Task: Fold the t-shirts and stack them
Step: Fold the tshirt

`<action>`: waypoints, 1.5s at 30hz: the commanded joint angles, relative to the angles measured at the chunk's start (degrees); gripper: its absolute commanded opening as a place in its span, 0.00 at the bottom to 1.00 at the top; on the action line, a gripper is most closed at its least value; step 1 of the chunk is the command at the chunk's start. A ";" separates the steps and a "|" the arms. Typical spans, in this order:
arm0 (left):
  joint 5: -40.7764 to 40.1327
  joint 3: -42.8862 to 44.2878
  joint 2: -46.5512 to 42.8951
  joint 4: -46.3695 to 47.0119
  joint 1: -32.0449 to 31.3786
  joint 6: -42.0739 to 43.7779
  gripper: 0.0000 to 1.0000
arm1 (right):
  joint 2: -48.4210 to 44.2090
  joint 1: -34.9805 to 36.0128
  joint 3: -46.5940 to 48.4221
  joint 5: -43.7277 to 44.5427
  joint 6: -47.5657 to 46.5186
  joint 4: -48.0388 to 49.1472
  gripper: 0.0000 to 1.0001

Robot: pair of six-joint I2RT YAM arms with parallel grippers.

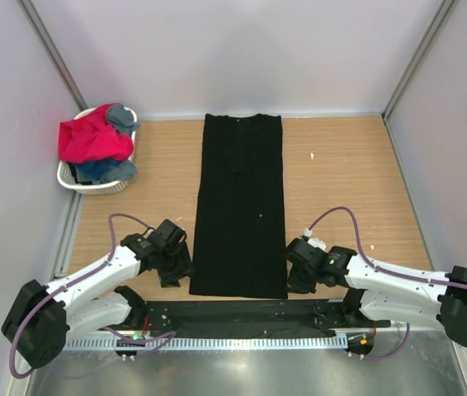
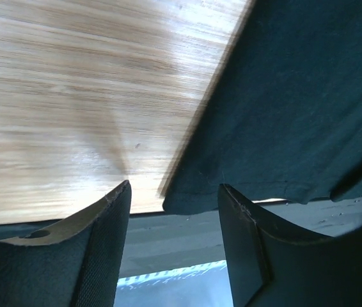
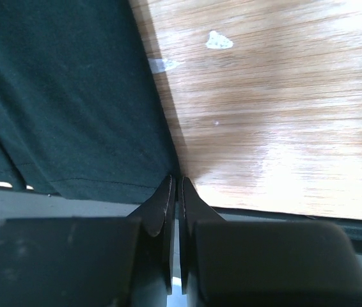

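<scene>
A large black t-shirt (image 1: 242,206) lies flat on the wooden table as a long narrow strip running from far to near. My left gripper (image 1: 176,268) is open beside its near left corner. In the left wrist view that corner (image 2: 194,198) lies just beyond the open left gripper (image 2: 174,185), apart from both fingers. My right gripper (image 1: 298,276) is beside the near right corner. In the right wrist view it (image 3: 176,179) is shut, tips at the edge of the black cloth (image 3: 59,96), with its edge pinched between them. Red-pink (image 1: 89,140), grey (image 1: 122,118) and blue (image 1: 106,171) tees are piled in a basket.
The white plastic laundry basket (image 1: 93,188) stands at the far left by the wall. A black strip and metal rail (image 1: 242,313) run along the table's near edge. Pale walls close in the left, right and back. Small white specks (image 3: 218,41) lie on the wood right of the shirt.
</scene>
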 commanded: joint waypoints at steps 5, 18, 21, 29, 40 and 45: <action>3.60 -2.58 0.06 6.26 -2.82 -2.81 0.56 | 2.28 0.38 0.49 1.69 -1.63 -0.71 0.06; 0.53 -0.57 7.70 3.98 -4.67 -4.22 0.06 | 0.18 0.46 1.54 0.02 0.83 -0.80 0.01; -0.44 3.12 7.61 2.40 -4.67 -3.17 0.00 | -0.44 0.38 3.65 0.80 0.83 -1.15 0.01; -3.95 14.81 11.91 -3.13 -3.80 2.72 0.00 | 3.16 -1.46 14.19 7.22 -5.04 -7.03 0.01; -2.81 33.08 25.70 -4.54 5.61 14.32 0.00 | 17.02 -21.06 33.25 4.68 -30.01 -8.27 0.01; -2.90 42.30 31.33 -3.23 10.09 16.87 0.00 | 23.72 -27.12 38.98 2.57 -35.36 -5.73 0.01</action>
